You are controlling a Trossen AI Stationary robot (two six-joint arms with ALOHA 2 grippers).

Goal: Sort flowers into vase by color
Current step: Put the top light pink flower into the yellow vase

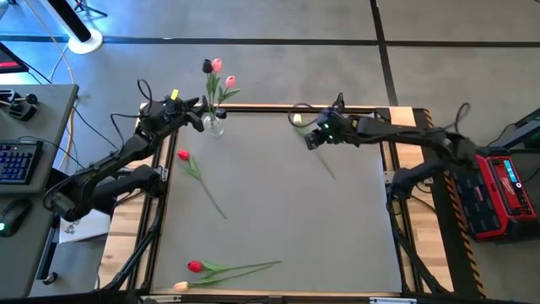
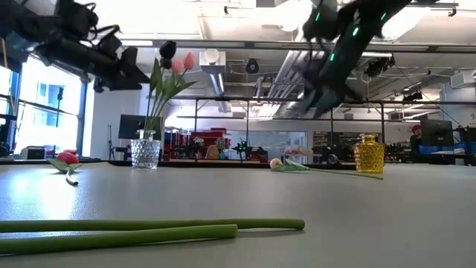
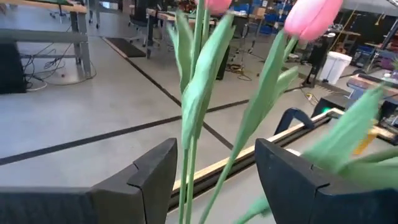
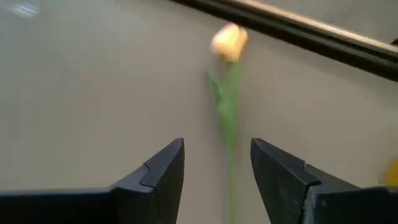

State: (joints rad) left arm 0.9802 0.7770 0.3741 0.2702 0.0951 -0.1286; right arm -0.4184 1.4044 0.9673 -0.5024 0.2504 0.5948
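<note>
A clear glass vase at the table's far left holds two pink tulips and a near-black one. My left gripper is open, with their green stems standing between its fingers without touching. My right gripper is open and hovers over a cream-yellow tulip lying flat on the table near the far edge, its stem running between the fingers. A yellow vase stands just right of that tulip. A red tulip lies at the left. A red one and a cream one lie at the near edge.
The grey tabletop has a wooden frame around it. The near tulips' long stems stretch across the near edge. In the high view my right arm covers the yellow vase. A desk with a keyboard stands off the table's left.
</note>
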